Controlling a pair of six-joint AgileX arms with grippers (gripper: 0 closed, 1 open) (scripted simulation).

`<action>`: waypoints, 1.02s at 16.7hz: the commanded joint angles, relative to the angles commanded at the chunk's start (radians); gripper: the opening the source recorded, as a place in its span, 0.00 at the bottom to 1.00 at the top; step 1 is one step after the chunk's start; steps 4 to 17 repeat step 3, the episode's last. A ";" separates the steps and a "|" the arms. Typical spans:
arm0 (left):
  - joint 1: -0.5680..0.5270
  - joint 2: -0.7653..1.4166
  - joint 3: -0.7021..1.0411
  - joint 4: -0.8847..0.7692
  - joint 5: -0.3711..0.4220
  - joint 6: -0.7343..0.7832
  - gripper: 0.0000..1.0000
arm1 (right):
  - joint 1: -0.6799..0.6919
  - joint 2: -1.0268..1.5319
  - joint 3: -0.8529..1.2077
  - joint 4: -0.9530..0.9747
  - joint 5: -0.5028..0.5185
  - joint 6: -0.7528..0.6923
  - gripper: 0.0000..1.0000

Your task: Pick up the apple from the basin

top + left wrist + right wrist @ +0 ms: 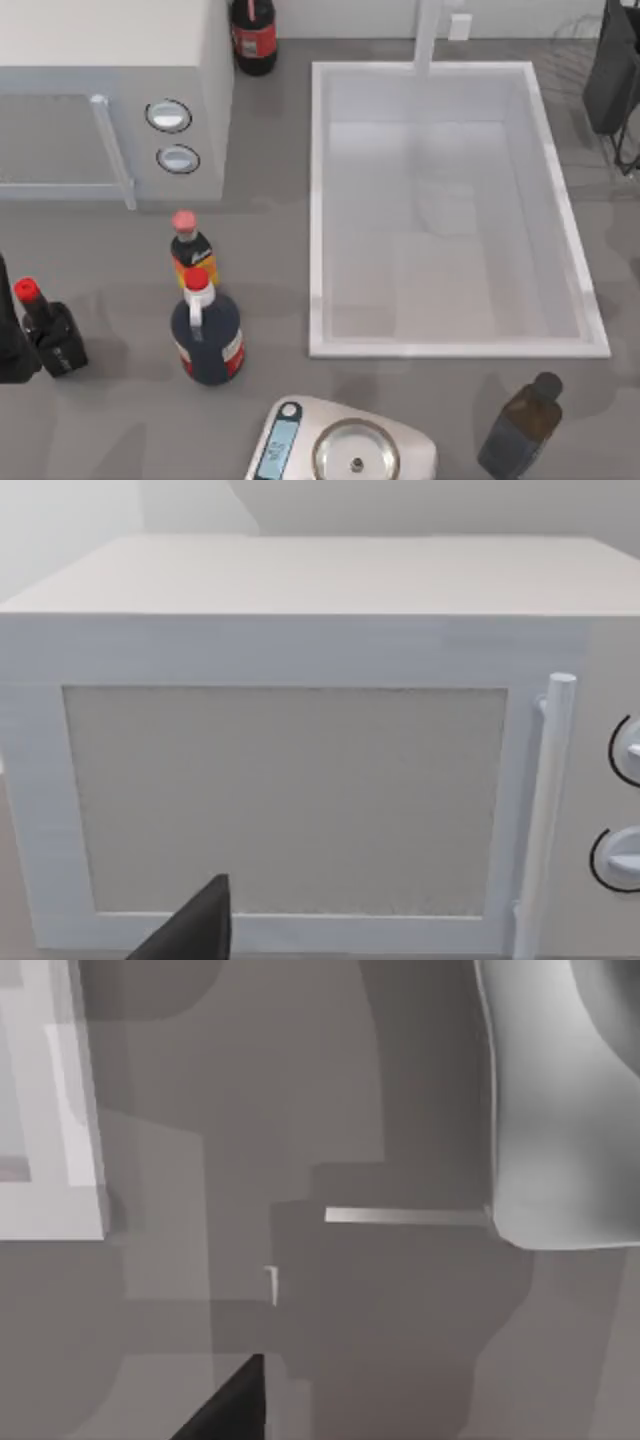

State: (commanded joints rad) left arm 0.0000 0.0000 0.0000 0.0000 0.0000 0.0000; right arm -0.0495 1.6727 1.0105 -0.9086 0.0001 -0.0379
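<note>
Nearest you in the top view, a kitchen scale (345, 450) sits at the table's front edge, with a dark brown bottle (520, 425) to its right. Just behind the scale stands a dark blue bottle (207, 340) with a red cap, and an orange-labelled bottle (190, 245) is close behind that. At the left edge, your left arm (8, 340) is parked beside a small black bottle (50, 330). Its wrist view shows 1 dark tip of the left gripper (200, 932) facing the white microwave (290, 780); you cannot tell how that gripper is set.

The basin (316, 200) takes up the middle and right of the table. Its pale floor is in plain sight, and the faucet (428, 35) rises at its far wall. A cola bottle (253, 35) stands at the back beside the microwave. Your right arm (612, 70) hangs at the right edge, outside the basin's rim. The right gripper (235, 1405) shows 1 dark tip over grey tabletop, and you cannot tell its state either.
</note>
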 joint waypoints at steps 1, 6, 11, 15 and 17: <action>0.000 0.000 0.000 0.000 0.000 0.000 1.00 | 0.000 0.000 0.000 0.000 0.000 0.000 1.00; 0.000 0.000 0.000 0.000 0.000 0.000 1.00 | 0.000 0.000 0.000 0.000 0.000 0.000 1.00; 0.000 0.000 0.000 0.000 0.000 0.000 1.00 | 0.000 0.000 0.000 0.000 0.000 0.000 1.00; 0.000 0.000 0.000 0.000 0.000 0.000 1.00 | 0.000 0.000 0.000 0.000 0.000 0.000 1.00; 0.000 0.000 0.000 0.000 0.000 0.000 1.00 | 0.000 0.000 0.000 0.000 0.000 0.000 1.00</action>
